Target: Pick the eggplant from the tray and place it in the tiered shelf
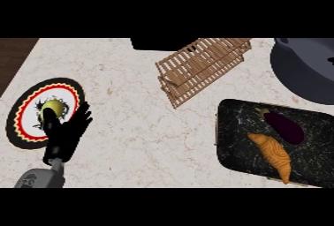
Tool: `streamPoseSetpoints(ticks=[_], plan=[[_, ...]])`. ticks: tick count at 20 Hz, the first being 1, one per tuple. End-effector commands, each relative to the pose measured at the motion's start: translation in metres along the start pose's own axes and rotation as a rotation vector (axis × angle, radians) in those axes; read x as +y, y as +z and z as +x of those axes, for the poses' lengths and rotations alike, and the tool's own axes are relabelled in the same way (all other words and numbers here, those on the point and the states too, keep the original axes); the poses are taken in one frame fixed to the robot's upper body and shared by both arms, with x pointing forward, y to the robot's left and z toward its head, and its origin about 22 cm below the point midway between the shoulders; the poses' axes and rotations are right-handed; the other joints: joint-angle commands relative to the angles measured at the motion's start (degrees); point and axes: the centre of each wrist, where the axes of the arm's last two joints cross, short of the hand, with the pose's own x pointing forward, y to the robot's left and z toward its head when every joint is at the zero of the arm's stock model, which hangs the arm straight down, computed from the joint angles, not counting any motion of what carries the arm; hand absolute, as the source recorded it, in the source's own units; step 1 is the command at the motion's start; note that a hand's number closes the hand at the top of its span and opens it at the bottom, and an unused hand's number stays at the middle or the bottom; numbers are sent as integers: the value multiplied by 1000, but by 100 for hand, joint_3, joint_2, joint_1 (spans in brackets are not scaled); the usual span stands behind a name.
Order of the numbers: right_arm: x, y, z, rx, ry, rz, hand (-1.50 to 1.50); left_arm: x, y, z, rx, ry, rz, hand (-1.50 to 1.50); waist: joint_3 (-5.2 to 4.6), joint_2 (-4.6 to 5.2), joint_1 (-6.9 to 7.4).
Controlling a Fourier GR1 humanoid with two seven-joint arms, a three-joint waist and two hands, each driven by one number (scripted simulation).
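The left hand rests over a patterned plate, its fingers straight and slightly spread, holding nothing. Well right of those fingers lies a dark marbled tray carrying the glossy purple eggplant beside an orange croissant. The slatted wooden tiered shelf sits above. No right hand shows. A reach could nudge the croissant, since it lies close to the smooth, rounded eggplant.

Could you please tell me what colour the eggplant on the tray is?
The eggplant is dark purple with a greenish stem end, shown in the head view.
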Motion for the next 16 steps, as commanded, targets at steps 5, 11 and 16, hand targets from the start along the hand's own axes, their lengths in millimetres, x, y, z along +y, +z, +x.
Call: streamPoseSetpoints(ticks=[5,11,16], plan=[[20,-52,42,12,114,223,-150,19,11,-15,27,18,24,0,-19,-86,-235],[47,-94,82,101,187,152,-150,8,2,2,13,23,30,0,-21,-91,-282],[74,-94,72,188,276,150,-150,21,9,-17,13,10,48,0,-18,-83,-279]])
